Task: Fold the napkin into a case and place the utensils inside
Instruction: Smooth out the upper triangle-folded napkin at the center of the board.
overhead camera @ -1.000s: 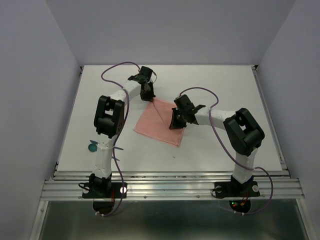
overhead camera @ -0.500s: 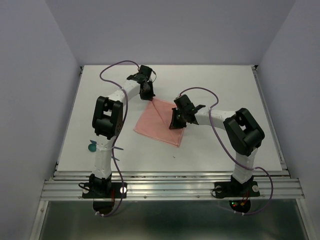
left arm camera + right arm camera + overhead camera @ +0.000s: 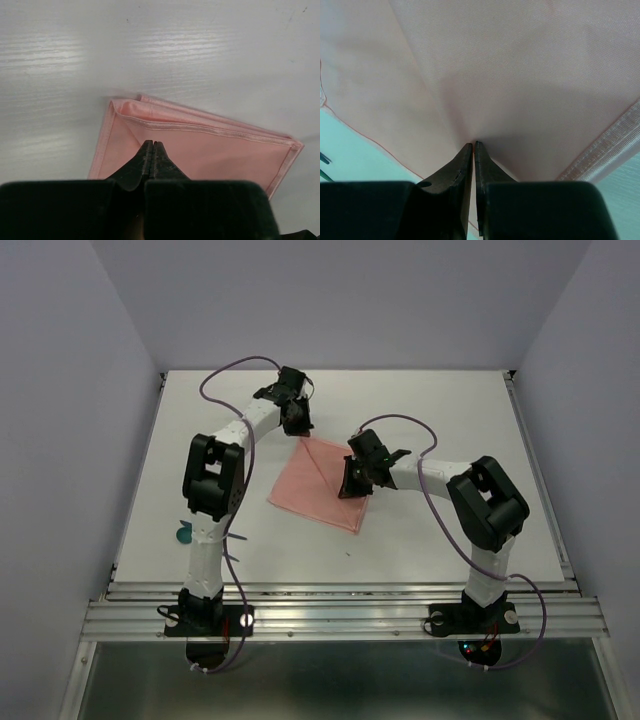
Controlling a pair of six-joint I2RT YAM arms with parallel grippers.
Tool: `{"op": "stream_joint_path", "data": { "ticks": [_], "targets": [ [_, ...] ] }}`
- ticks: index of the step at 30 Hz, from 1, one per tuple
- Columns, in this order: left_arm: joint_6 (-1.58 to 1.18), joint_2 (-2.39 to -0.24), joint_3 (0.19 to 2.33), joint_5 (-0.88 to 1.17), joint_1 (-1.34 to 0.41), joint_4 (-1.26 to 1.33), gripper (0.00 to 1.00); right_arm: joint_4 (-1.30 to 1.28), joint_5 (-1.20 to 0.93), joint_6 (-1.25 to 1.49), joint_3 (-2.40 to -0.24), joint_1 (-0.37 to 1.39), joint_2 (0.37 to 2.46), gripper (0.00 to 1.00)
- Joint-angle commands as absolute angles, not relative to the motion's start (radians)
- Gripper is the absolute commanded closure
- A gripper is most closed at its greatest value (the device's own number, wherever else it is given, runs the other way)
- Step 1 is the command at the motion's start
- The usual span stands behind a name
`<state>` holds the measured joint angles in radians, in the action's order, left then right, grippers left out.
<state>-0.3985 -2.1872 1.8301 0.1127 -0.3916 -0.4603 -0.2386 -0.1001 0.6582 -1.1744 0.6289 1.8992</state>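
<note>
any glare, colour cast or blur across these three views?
Top external: even light, soft shadows, sharp. Left wrist: streaky glare on the table, napkin crisp. Right wrist: napkin fills the frame, slightly soft; table reads teal, a colour cast.

We see a white, faintly grained flat table (image 3: 450, 410). Near its middle, slightly toward the left edge, a thin salmon-pink cloth napkin (image 3: 315, 490) lies folded in layers. By the left edge, toward the near-left corner, we make out a teal-green round-ended plastic utensil (image 3: 184, 534), partly hidden.
</note>
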Motion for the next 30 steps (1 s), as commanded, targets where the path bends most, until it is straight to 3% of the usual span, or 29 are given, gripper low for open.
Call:
{"op": "stream_joint_path", "data": {
  "ticks": [1,7,15,20,30],
  "targets": [
    [-0.394,-2.249,1.891,0.12,-0.396,-0.459,1.0,-0.236,-0.08,0.653,-1.157,0.635,1.884,0.89],
    [-0.413,-2.318,1.922,0.136,-0.396,-0.459,1.0,-0.236,-0.078,0.653,-1.146,0.635,1.876,0.89],
    [-0.416,-2.25,1.97,0.078,-0.396,-0.488,1.0,-0.279,-0.016,0.65,-1.17,0.635,1.786,0.89],
    [-0.394,-2.165,2.003,0.051,-0.408,-0.509,1.0,-0.336,0.132,0.617,-1.221,0.626,1.698,0.8],
    [-0.373,-2.06,1.979,-0.133,-0.564,-0.604,0.98,-0.362,0.039,0.589,-1.171,0.379,1.664,0.7]
  ]
}}
